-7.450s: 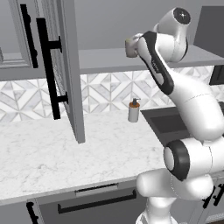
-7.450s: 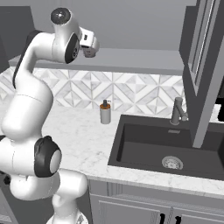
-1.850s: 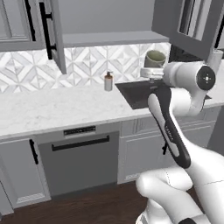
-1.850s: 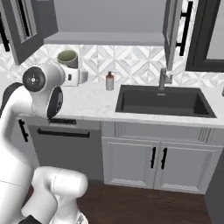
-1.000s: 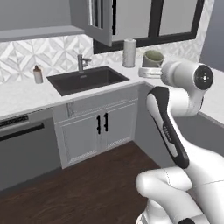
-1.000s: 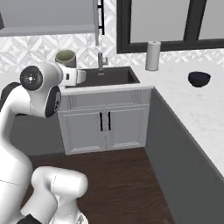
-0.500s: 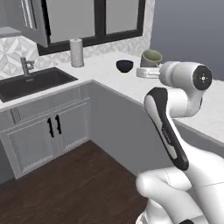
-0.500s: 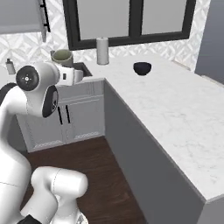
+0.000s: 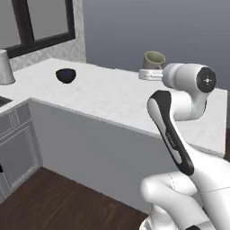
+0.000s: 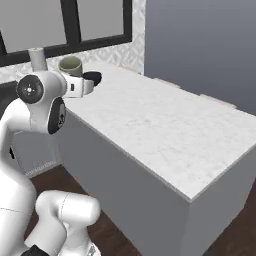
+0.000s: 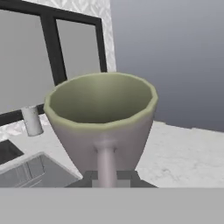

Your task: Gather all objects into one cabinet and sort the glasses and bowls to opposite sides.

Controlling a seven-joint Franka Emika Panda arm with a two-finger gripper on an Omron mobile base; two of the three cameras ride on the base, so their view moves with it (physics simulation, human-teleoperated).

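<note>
Just beyond the hand (image 9: 144,74), which stays shut on the handle of the grey-beige mug (image 9: 153,60), the small dark bowl (image 9: 66,75) on the tabletop (image 9: 112,96) has come into view, so the cabinet now lies behind.

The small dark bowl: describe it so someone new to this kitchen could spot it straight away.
Start at the long white marble counter that runs out from the dark-framed window. Near the window end, standing alone on the marble, is the small dark bowl. It is low, round and navy-black, unlike the pale upright cylinder farther left and the grey-beige mug held up in the fingers.
</note>
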